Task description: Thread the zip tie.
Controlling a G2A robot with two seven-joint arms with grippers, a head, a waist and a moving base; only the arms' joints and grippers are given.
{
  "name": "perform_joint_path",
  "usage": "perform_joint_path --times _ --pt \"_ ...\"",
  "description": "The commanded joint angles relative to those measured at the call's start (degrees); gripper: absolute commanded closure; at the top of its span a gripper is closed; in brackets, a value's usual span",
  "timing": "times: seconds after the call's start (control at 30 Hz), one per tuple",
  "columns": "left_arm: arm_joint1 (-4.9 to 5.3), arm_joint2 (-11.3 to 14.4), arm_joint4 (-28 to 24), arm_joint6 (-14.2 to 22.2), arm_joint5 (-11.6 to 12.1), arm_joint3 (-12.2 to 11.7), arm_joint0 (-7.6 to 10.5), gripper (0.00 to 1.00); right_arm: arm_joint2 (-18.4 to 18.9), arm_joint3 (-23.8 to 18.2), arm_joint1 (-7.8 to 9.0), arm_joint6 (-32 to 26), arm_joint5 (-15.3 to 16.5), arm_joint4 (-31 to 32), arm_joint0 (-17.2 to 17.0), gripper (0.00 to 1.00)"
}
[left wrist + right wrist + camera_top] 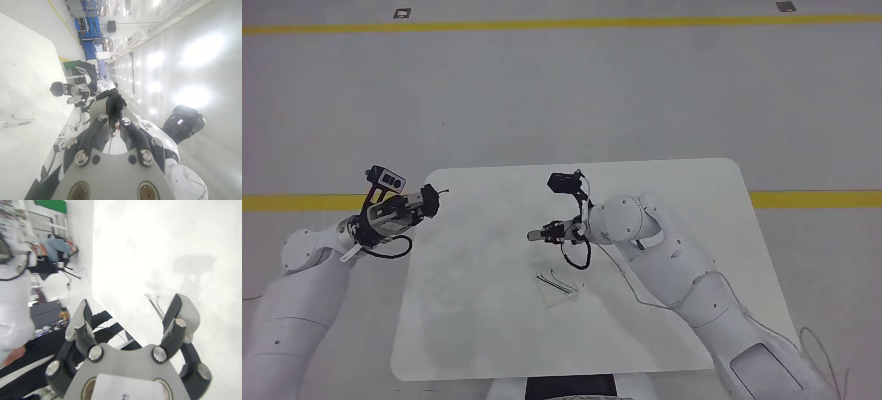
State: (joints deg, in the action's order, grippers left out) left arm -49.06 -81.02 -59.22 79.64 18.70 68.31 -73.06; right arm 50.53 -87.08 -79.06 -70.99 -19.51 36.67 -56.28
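Several thin zip ties [558, 283] lie loose on the white table [692, 200], near its front middle; they also show on the table as zip ties [155, 307] and zip ties [19, 121]. My right gripper [538, 236] hovers just behind that pile, open, with nothing between its fingers; in its own wrist view the right gripper [130, 306] stands with jaws wide apart. My left gripper [430, 199] is above the table's left edge, held off the surface. The left gripper [113, 95] is shut on a thin dark zip tie [111, 136], whose tip pokes out past the fingers.
The table's rounded left edge [414, 260] lies under the left arm. The right gripper [56, 89] faces the left one across bare tabletop. Cables hang beside the right wrist [577, 255]. Yellow floor lines run behind the table.
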Motion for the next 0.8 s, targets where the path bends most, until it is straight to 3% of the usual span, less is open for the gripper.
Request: perform_joint_path --times 0.0,0.1,0.33,0.6,0.67,0.77 --pt "0.00 0.00 0.00 0.00 0.00 0.00 0.00 1.00 -0.77 -0.81 0.17 -5.49 0.03 5.28 0.84 0.00" --pt "0.00 0.00 0.00 0.00 0.00 0.00 0.00 1.00 -2.85 -0.68 0.07 -8.65 0.03 8.44 1.51 0.00" --pt "0.00 0.00 0.00 0.00 0.00 0.00 0.00 1.00 -9.32 1.85 -0.09 -8.65 0.23 5.36 1.55 0.00" --pt "0.00 0.00 0.00 0.00 0.00 0.00 0.00 1.00 -9.35 1.82 -0.09 -8.23 0.46 5.37 1.42 0.00" --pt "0.00 0.00 0.00 0.00 0.00 0.00 0.00 1.00 -11.00 1.66 -0.03 -8.34 5.16 6.97 1.51 0.00" --pt "0.00 0.00 0.00 0.00 0.00 0.00 0.00 1.00 -12.64 2.45 -0.15 -8.65 9.37 7.51 2.58 0.00"
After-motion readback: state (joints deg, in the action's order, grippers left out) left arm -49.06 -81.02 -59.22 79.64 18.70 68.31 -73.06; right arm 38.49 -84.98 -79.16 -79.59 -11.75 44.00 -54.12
